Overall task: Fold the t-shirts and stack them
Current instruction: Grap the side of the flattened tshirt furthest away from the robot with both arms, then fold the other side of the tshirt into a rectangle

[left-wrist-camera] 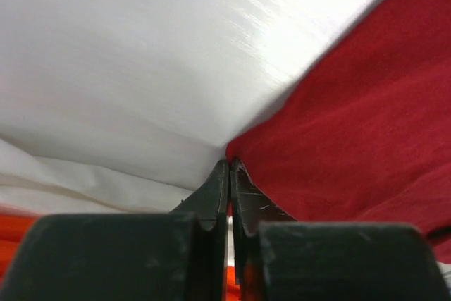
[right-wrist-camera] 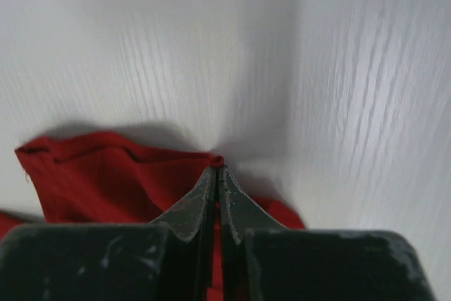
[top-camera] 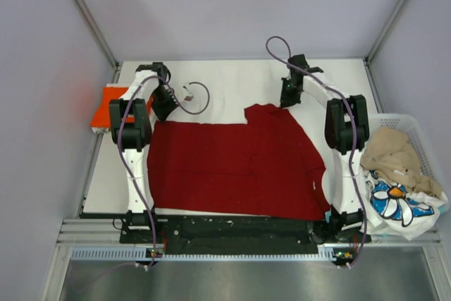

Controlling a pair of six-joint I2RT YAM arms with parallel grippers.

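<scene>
Near hem: the dark red t-shirt (top-camera: 232, 167) lies spread flat across the middle of the table (top-camera: 232, 79), its near edge close to the arm bases.
Basket, right: the white basket (top-camera: 407, 119) holds a beige t-shirt (top-camera: 391, 153) and a white printed t-shirt (top-camera: 398, 206), both crumpled and unfolded.
Left edge: the orange-red t-shirt (top-camera: 106, 107) lies partly off the table's side.
Left gripper (left-wrist-camera: 230, 167): jaws together at the shirt's far-left corner, apparently pinching the hem.
Right gripper (right-wrist-camera: 217, 168): jaws closed on a peak of red cloth at the far-right edge.
Handling: light, limp, non-fragile cloth that sags and creases. It is best held at corners and hems, and both ends should be lifted evenly.
</scene>
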